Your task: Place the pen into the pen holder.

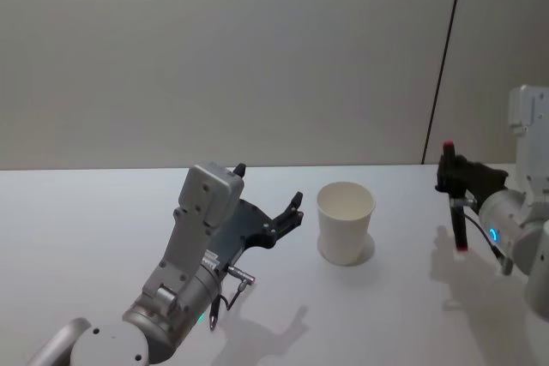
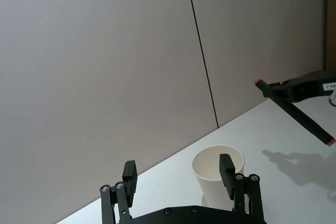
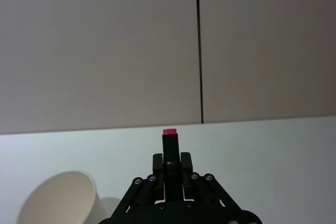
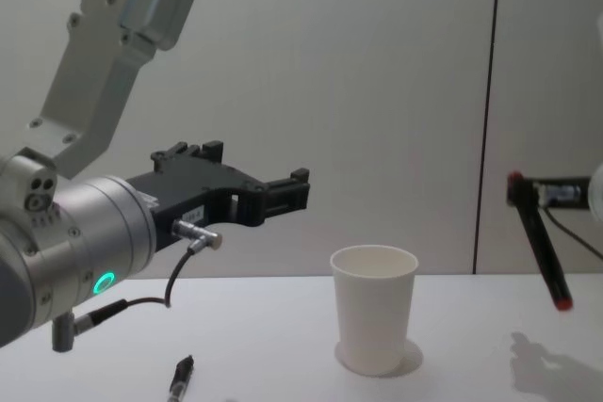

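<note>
Very little writing can be made out. A small white label [image 2: 326,86] sits on the side of the right claw [image 2: 270,88], above the tabletop's [image 2: 273,182] right edge. Its dark characters seem to end in "-1", and the rest is too small to tell. In the chest view a pale sticker [image 4: 194,213] lies on the black body of the left claw [image 4: 256,165] — its print cannot be read.

Pen holder [image 1: 346,222] — matt white paper, smooth wall. Pen [image 1: 459,225] — matt black plastic, red tips. Table [image 1: 86,212]: smooth, matt white surface.
</note>
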